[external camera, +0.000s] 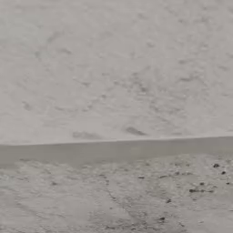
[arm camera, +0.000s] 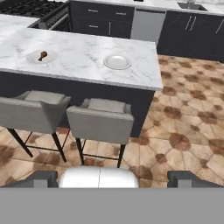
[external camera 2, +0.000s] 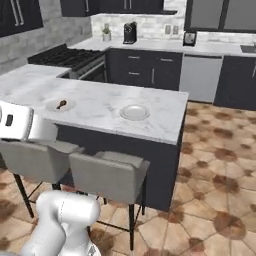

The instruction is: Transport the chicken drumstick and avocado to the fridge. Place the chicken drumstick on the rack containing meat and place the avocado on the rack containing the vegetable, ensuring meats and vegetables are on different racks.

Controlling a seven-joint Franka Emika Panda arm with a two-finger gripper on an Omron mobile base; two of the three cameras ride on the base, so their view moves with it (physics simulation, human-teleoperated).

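Observation:
The chicken drumstick, small and dark brown, lies on a pale plate at the left of the marble island counter. A second plate, with nothing on it, sits further right on the same counter. My gripper hangs well back from the island, above the floor in front of the stools. Its fingertips stand wide apart, open, with nothing between them. The avocado, the fridge and its racks are out of view.
Two grey stools stand against the island's near side. Behind it are a stove, dark cabinets, a dishwasher and a coffee machine. Brown tiled floor opens to the right. The left base view looks close onto a grey marbled surface.

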